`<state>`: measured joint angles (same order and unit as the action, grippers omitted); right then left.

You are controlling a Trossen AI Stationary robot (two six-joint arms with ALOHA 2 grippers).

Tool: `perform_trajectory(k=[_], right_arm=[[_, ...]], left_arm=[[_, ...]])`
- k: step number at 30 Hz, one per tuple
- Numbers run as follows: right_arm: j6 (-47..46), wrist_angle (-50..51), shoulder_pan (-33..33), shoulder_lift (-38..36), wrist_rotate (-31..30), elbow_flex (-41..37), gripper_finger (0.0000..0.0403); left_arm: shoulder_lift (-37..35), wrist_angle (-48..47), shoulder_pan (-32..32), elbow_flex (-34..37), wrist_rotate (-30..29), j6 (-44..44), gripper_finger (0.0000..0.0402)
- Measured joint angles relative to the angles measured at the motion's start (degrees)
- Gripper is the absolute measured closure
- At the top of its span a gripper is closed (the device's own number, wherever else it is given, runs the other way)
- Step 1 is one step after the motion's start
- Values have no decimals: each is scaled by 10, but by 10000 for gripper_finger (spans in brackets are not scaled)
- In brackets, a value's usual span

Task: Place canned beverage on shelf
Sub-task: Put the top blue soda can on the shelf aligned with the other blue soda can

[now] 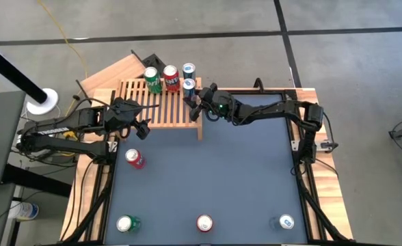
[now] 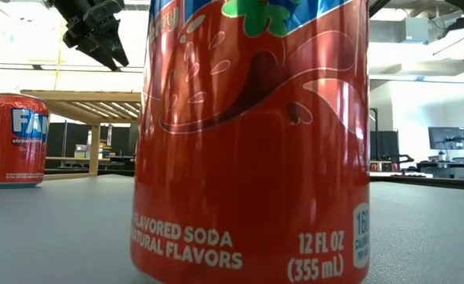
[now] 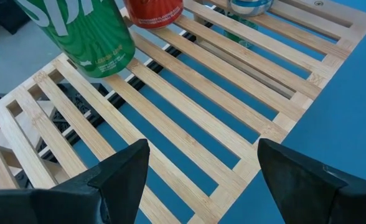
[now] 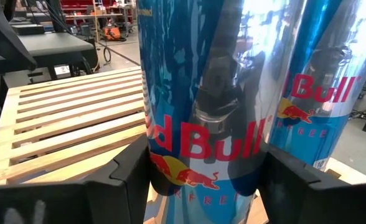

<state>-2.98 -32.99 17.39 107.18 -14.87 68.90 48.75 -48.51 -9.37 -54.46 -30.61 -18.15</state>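
The slatted wooden shelf (image 1: 158,104) stands at the table's far left. On its far edge stand a green can (image 1: 152,80), a red can (image 1: 170,77) and a blue can (image 1: 188,70). A second blue can (image 1: 189,86) stands just nearer, and my right gripper (image 1: 195,98) is shut on it; it fills the right wrist view (image 4: 208,93). My left gripper (image 3: 201,168) hovers open and empty over the shelf's near part (image 3: 189,106), short of the green can (image 3: 89,31). My right gripper pinches the blue can's lower body (image 4: 161,155) between its two fingers, one on each side. The fingers come level from the table's right side. The can stands upright, and its bottom end seems to rest on the shelf's slats.
A red can (image 1: 134,158) stands on the table near the shelf, and it also shows in the low view (image 2: 13,140). A green can (image 1: 127,223), a red can (image 1: 204,223) and a blue can (image 1: 285,222) stand along the near edge. A plain wooden board (image 1: 112,72) lies behind the shelf.
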Motion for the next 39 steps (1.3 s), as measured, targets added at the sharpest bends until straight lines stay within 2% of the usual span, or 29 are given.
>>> perform_trajectory(k=[16, 27, 39], right_arm=[[28, 6, 0, 0, 0, 0, 128], [51, 6, 0, 0, 0, 0, 126], [67, 50, 5, -17, 15, -1, 126]], left_arm=[[0, -1, 0, 0, 2, 3, 113], [0, -1, 0, 0, 3, 3, 113], [0, -1, 0, 0, 3, 3, 113]])
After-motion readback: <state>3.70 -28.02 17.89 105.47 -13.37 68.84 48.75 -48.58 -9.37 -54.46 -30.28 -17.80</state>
